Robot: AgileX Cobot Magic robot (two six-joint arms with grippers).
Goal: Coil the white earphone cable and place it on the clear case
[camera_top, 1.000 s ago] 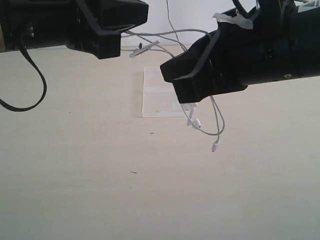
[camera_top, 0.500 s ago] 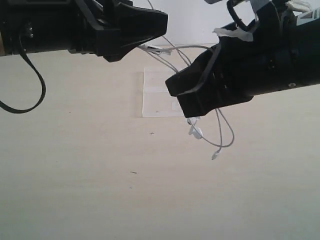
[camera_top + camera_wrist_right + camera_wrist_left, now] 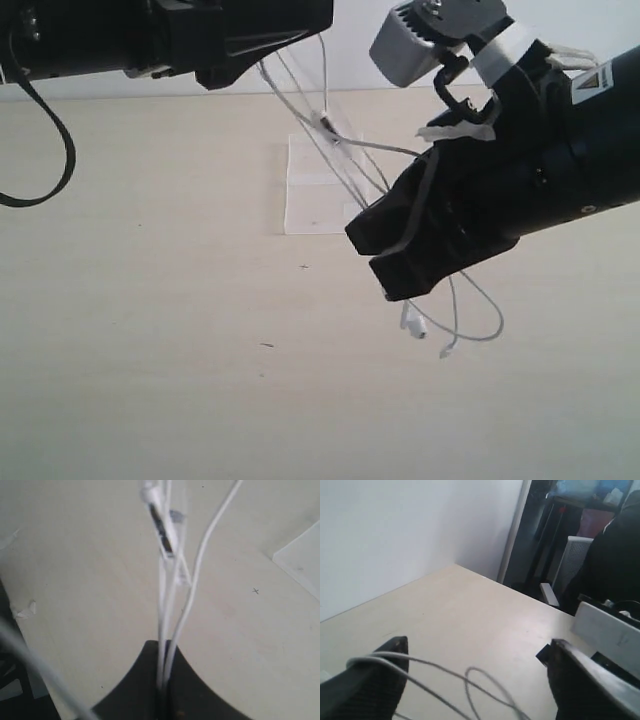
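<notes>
While the white earphone cable [image 3: 202,550] hangs in the air between the two arms, none of it lies on the clear case [image 3: 312,190]. That case sits flat on the table [image 3: 150,300], toward the far side and a little left of the right arm, with nothing on top of it.

The right hand [image 3: 380,262] hovers above the table at centre right, just near of the case, and its jaws are pressed together on several strands of the cable; the right wrist view shows those strands running straight into the closed gap. From this grip the strands rise up and to the left, past the cable's small inline control [image 3: 326,126], to the left hand [image 3: 290,40], which is raised at the far left.

Seen from the left wrist, the left hand's jaws stand wide apart and grip nothing. One strand is draped over the tip of one finger [image 3: 370,685], and a loose loop sags between the two fingers.

Below the right hand, the earbuds [image 3: 413,322] and the plug [image 3: 446,351] dangle on a slack loop, near the tabletop; whether they touch it cannot be told.
</notes>
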